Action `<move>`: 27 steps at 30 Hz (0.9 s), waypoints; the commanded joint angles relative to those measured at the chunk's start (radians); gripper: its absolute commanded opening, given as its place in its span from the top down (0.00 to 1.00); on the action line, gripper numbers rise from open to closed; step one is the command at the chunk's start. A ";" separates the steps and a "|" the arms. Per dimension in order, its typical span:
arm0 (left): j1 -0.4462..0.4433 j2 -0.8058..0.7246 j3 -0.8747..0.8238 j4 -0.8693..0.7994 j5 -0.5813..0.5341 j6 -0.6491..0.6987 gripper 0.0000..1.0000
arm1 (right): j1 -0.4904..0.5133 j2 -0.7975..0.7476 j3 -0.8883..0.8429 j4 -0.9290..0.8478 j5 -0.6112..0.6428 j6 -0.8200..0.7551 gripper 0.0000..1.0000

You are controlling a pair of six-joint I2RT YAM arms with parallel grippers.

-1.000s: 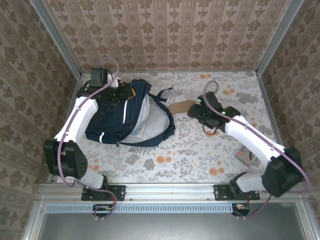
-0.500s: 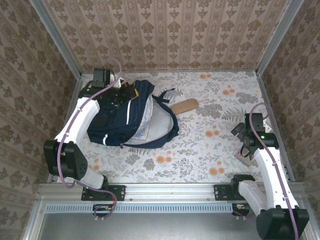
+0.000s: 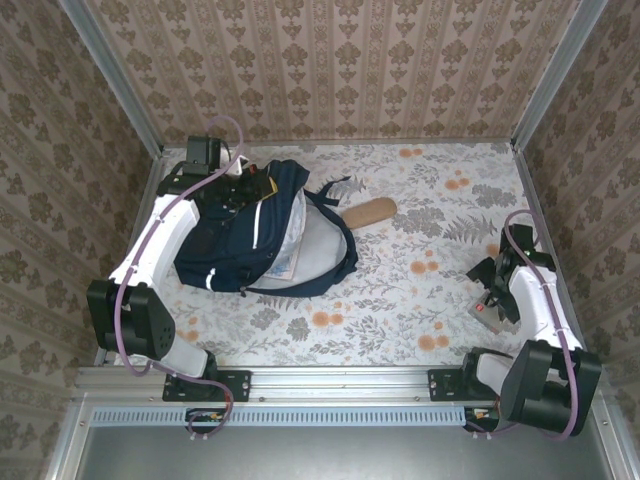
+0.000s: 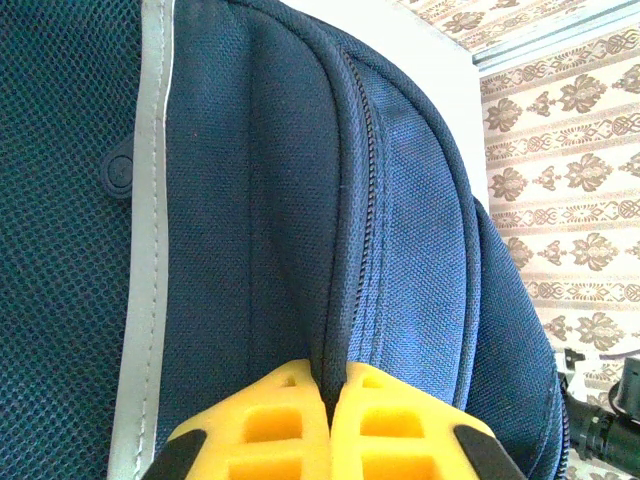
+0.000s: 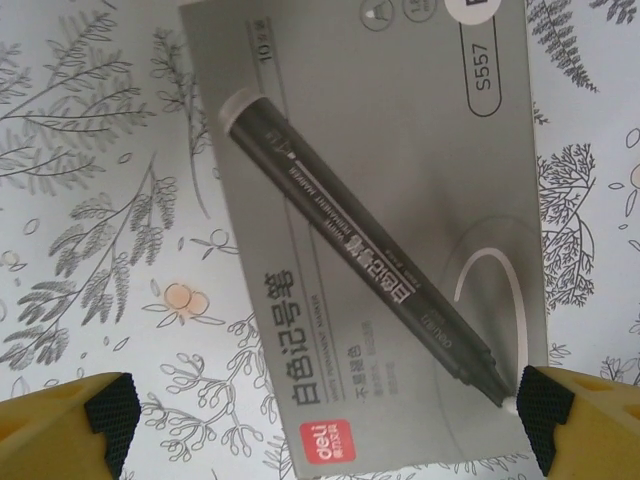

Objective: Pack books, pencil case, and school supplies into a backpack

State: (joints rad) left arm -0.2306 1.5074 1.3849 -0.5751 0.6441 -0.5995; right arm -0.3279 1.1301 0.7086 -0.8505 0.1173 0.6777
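Flat on the surface by its right edge: cardboard marker box (image 5: 380, 230), directly under the right gripper (image 5: 325, 420), spread wide, holding nothing. Likely light, rigid but crushable, smooth-faced; best pinched across the narrow width, mid-length. Near the far left corner, left gripper (image 4: 335, 385) clamped tight on a fold of the limp navy backpack (image 3: 225, 250), mouth gaping. Tan oval case (image 3: 368, 212) just beside its straps.

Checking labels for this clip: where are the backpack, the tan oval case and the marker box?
backpack (image 3: 232, 240), top view, on its navy front panel.
tan oval case (image 3: 368, 212), top view, on its middle.
marker box (image 5: 420, 140), right wrist view, on the plain face above the printed marker.
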 commanded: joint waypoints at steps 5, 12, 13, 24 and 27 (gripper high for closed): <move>-0.016 -0.022 0.031 0.106 0.091 -0.008 1.00 | -0.051 0.116 -0.003 0.051 -0.032 -0.048 0.00; -0.015 -0.018 0.033 0.103 0.089 -0.003 1.00 | -0.060 0.193 0.005 0.077 -0.019 -0.066 0.00; -0.015 -0.015 0.035 0.103 0.089 -0.003 1.00 | -0.061 0.204 0.006 0.083 -0.021 -0.073 0.01; -0.015 -0.003 0.049 0.096 0.091 0.000 1.00 | -0.059 0.132 0.019 0.046 0.040 -0.053 0.01; -0.015 0.000 0.051 0.093 0.091 0.003 1.00 | -0.060 0.088 0.036 0.018 0.068 -0.049 0.00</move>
State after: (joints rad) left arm -0.2325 1.5158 1.3849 -0.5751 0.6518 -0.5991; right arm -0.3828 1.2613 0.7334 -0.8082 0.1352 0.6128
